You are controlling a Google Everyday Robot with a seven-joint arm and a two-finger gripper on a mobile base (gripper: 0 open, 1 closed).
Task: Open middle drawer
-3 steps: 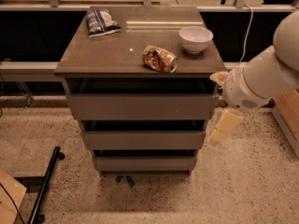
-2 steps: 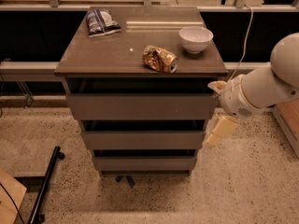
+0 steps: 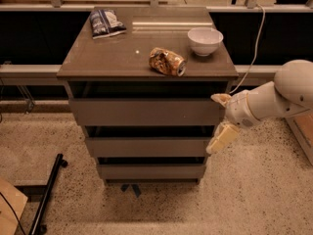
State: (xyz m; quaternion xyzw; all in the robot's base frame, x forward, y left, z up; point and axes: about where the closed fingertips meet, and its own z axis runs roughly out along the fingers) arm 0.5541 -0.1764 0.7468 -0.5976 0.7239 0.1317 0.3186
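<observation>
The cabinet (image 3: 146, 62) has three grey-brown handleless drawer fronts. The middle drawer (image 3: 146, 147) is the second front, between the taller top front (image 3: 146, 112) and the smaller lowest front (image 3: 151, 171). A dark gap shows above each front. My gripper (image 3: 221, 119) is at the cabinet's right edge, level with the top and middle fronts. It is open: one cream finger (image 3: 220, 99) is by the top front's right end, the other (image 3: 222, 137) by the middle front's right end. It holds nothing.
On the cabinet top lie a white bowl (image 3: 205, 40), a crushed can (image 3: 167, 61) and a blue chip bag (image 3: 105, 22). A black bar (image 3: 48, 195) lies on the speckled floor at the left. A dark wall with a rail runs behind.
My arm has come lower and my gripper has moved slightly left, closer to the right ends of the drawer fronts. The drawers have not moved.
</observation>
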